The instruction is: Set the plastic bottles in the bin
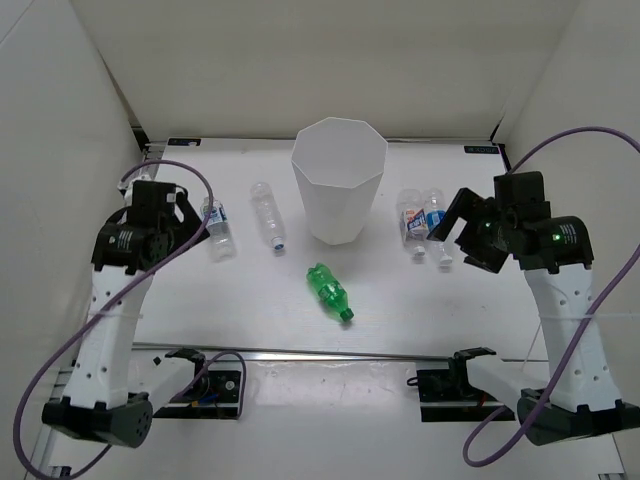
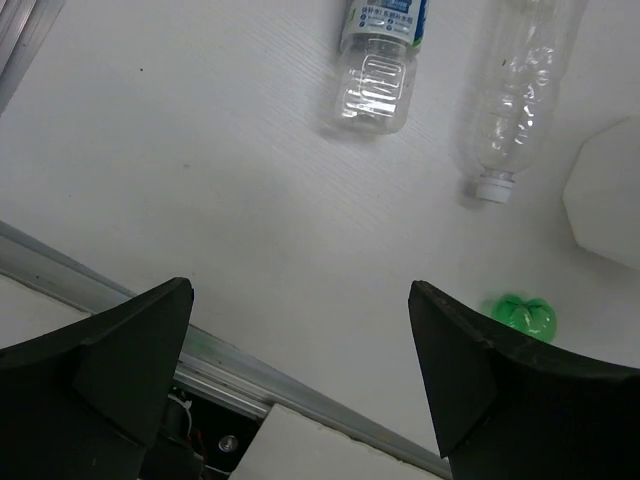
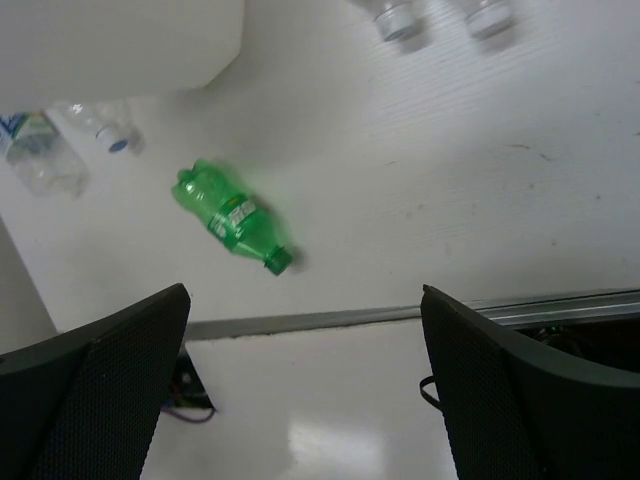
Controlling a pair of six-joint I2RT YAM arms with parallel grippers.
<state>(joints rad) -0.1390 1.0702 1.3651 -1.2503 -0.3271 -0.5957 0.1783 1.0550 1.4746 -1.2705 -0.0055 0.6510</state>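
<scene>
The tall white bin point(image 1: 340, 185) stands upright at the middle of the table. A green bottle point(image 1: 329, 293) lies in front of it. Two clear plastic bottles point(image 1: 217, 228) point(image 1: 268, 215) lie to its left, and two more point(image 1: 411, 224) point(image 1: 437, 222) lie side by side to its right. My left gripper point(image 1: 190, 222) hovers open beside the leftmost bottle point(image 2: 378, 70), nothing between its fingers point(image 2: 300, 290). My right gripper point(image 1: 452, 232) hangs open next to the right pair, also holding nothing point(image 3: 304, 291). The green bottle point(image 3: 230, 218) shows in the right wrist view.
A metal rail point(image 1: 320, 353) runs along the table's near edge, with the arm bases and cables in front of it. White walls close in the left, right and back sides. The bin's wall point(image 2: 605, 195) shows at the right edge of the left wrist view.
</scene>
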